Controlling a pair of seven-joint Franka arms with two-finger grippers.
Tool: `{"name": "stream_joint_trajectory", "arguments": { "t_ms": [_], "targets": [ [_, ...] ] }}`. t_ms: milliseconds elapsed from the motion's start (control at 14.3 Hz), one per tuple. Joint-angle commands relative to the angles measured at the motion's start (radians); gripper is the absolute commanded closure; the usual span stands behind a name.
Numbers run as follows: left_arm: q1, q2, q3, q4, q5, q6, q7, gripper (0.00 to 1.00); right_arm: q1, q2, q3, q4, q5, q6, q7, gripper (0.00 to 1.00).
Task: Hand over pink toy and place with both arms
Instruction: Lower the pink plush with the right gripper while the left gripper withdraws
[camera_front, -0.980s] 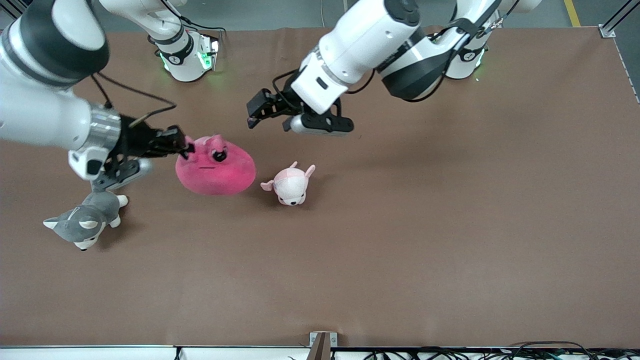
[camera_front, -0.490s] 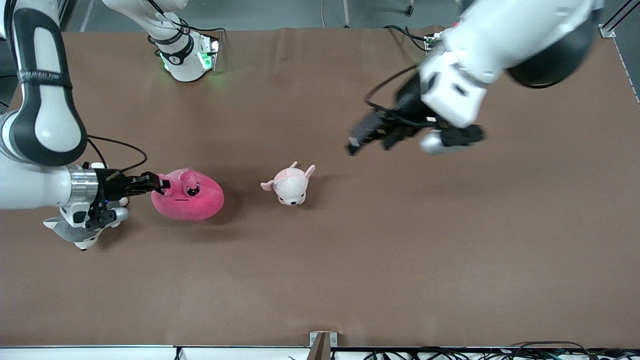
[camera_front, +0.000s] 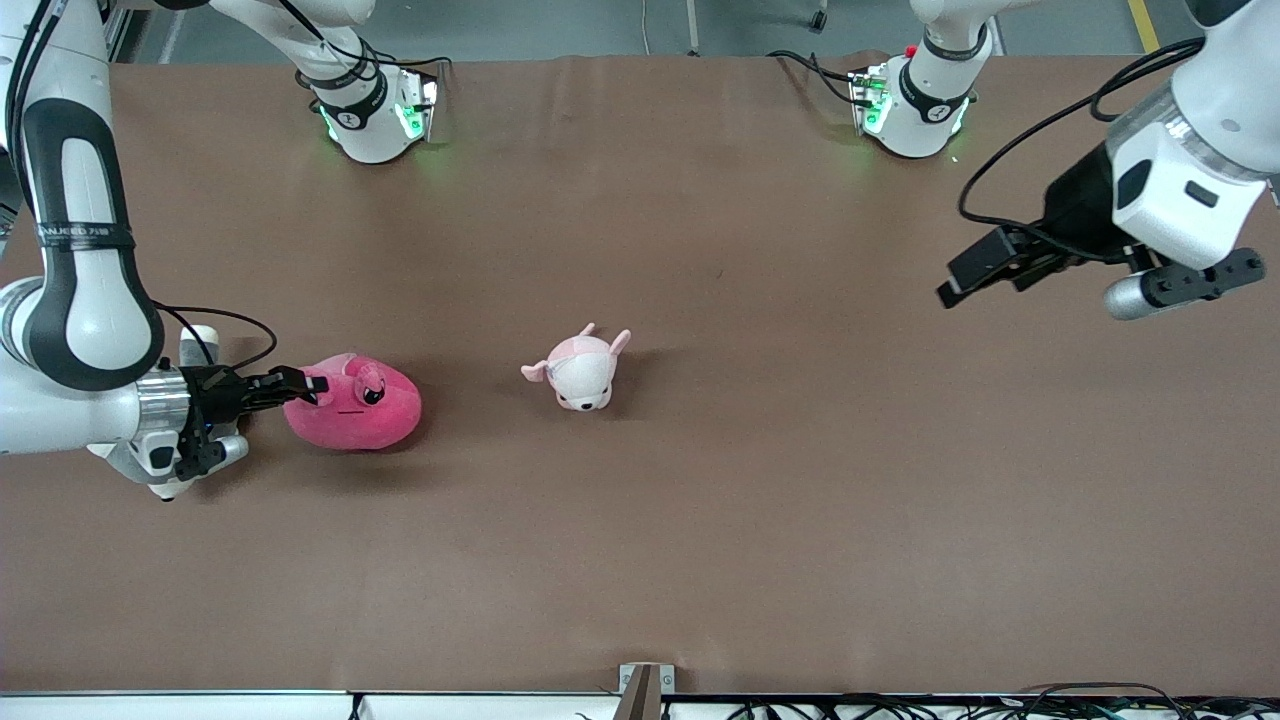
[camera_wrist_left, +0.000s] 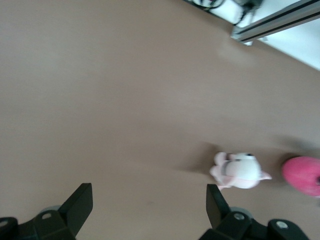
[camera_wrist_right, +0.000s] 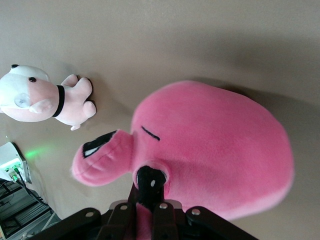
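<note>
The pink toy is a round hot-pink plush blob, low at the table toward the right arm's end. I cannot tell whether it touches the table. My right gripper is shut on a nub at its edge. In the right wrist view the pink toy fills the middle, with my right gripper pinching pink plush by a dark eye. My left gripper is open and empty, up over the left arm's end of the table. In the left wrist view its fingers stand wide apart over bare table.
A small pale pink-and-white plush animal lies mid-table, beside the pink toy toward the left arm's end. It also shows in the left wrist view and the right wrist view. A grey-and-white husky is almost hidden under the right wrist.
My right gripper carried the pink toy toward the right arm's end, nearer the front camera and lower. My left arm swung away from the toy to its own end of the table.
</note>
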Motion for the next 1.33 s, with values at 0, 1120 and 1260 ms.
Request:
{"name": "stream_joint_trajectory", "arguments": {
  "t_ms": [0,1120,1260],
  "targets": [
    [0.065,-0.114,-0.004,-0.16,0.014,0.005,0.123,0.0,-0.01,0.002,0.012,0.024,0.063,-0.024,-0.002,0.98],
    [0.226,-0.154,0.019,-0.171,0.018,0.001,0.546,0.0,-0.007,0.087,0.012,0.037,0.097,-0.079,-0.008,0.0],
    [0.226,-0.154,0.019,-0.162,0.018,-0.001,0.547,0.0,-0.004,0.068,0.01,0.128,0.072,-0.096,0.018,0.0]
  ]
}}
